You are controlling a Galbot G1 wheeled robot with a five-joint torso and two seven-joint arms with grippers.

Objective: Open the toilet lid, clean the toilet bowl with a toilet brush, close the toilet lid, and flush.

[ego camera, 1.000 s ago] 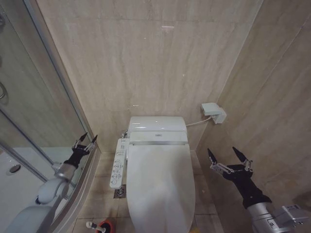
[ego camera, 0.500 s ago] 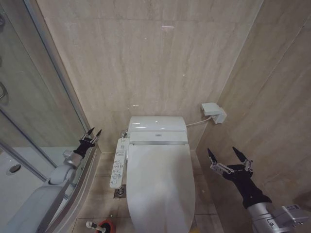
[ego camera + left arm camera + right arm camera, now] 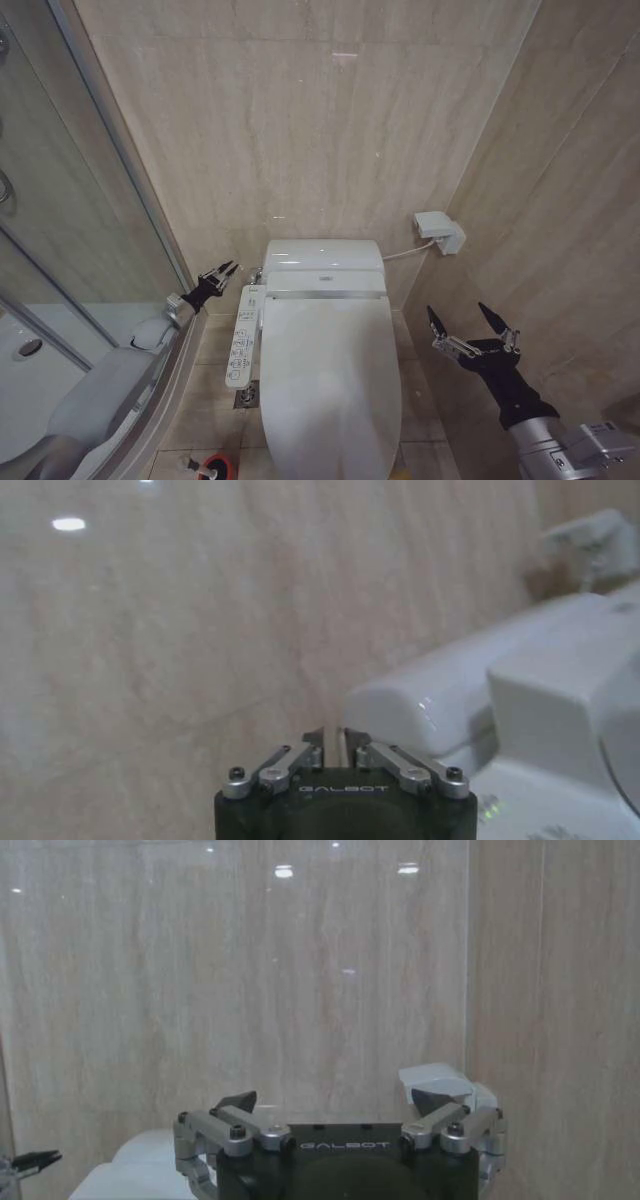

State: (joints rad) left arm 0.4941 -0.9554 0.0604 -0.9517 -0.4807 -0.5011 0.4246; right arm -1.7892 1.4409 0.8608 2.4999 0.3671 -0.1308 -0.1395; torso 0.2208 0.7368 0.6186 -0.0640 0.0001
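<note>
Toilet lid (image 3: 330, 385) is down flat over the bowl, glossy and untouched, so step one of the task is not yet done. Bowl itself is hidden under it. Brush (image 3: 190, 464) sits at the floor by the near left corner of the toilet, its handle end poking out of the red holder cup (image 3: 217, 468).

Change over the last second: my left gripper (image 3: 224, 272) has swung in from beside the shower glass toward the toilet. It now hangs just off the rear left corner, above the top of the side control panel (image 3: 242, 336), close to the rear unit (image 3: 324, 262) but not touching either. Fingers have drawn together; the left wrist view shows the tips (image 3: 331, 744) near enough meeting, nothing between them.

Right gripper (image 3: 470, 330) has not moved: parked in the air off the right side of the toilet, fingers spread wide, empty.

My reading: the left arm is lining up for the lid's rear left edge, an approach only, no contact yet. I can't pick out the strap from here.
</note>
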